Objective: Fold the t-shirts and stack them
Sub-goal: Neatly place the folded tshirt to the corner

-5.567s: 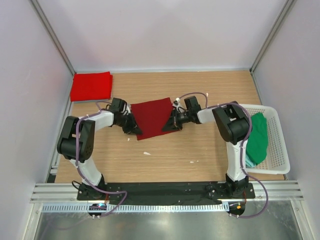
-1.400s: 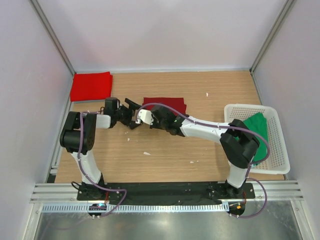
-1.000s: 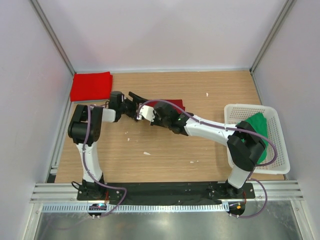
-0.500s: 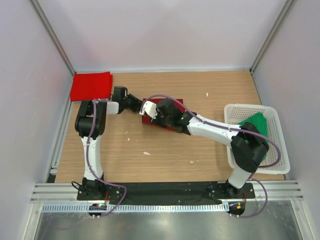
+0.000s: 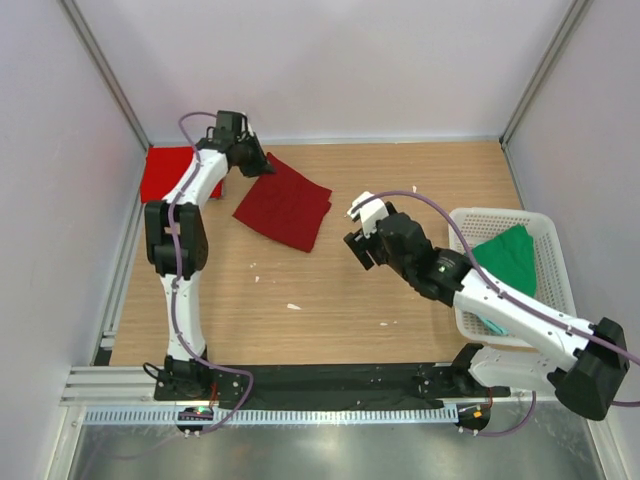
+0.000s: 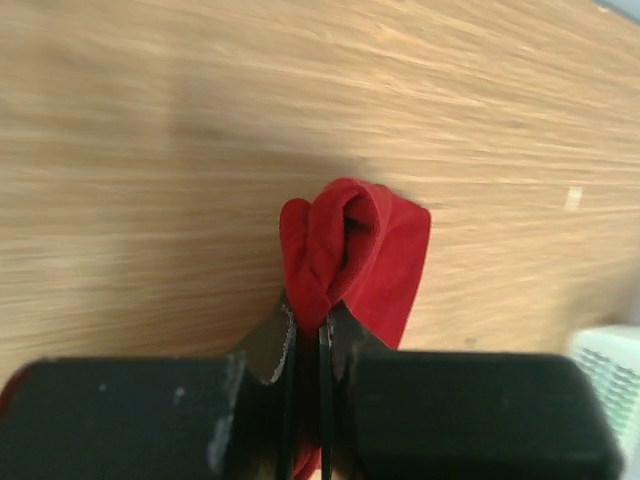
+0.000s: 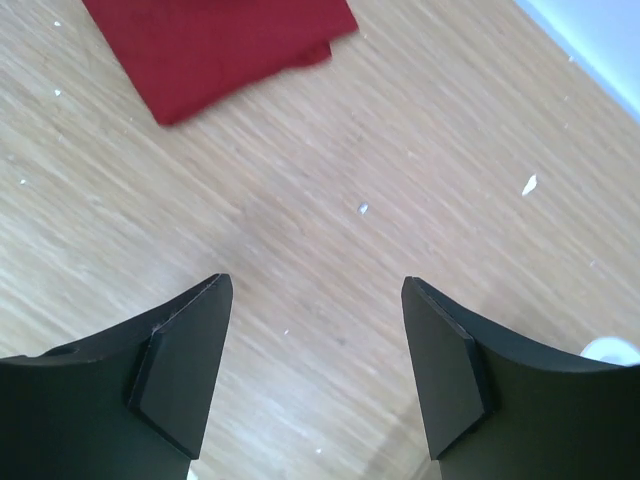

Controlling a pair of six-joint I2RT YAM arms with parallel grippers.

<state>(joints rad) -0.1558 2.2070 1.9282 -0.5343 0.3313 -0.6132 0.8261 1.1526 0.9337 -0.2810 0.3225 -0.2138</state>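
Four t-shirts are being counted: one dark maroon t-shirt (image 5: 285,205), folded flat in layers, mid-worktop (image 5: 330,320); one brighter red t-shirt (image 5: 165,178), folded at the far left corner; one green t-shirt (image 5: 512,262) and one teal t-shirt (image 5: 487,324), crumpled in the single white basket (image 5: 500,212). The maroon one's far-left corner is being pinched, bunched, between the closed left fingers (image 6: 262,345). The right fingers (image 7: 180,360) are being held wide apart and empty above bare worktop.

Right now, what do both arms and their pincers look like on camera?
The left arm and right arm both have white links, black joints and a purple cable looped alongside. The left pincer and right pincer are plain black and flat-sided; no markings show.
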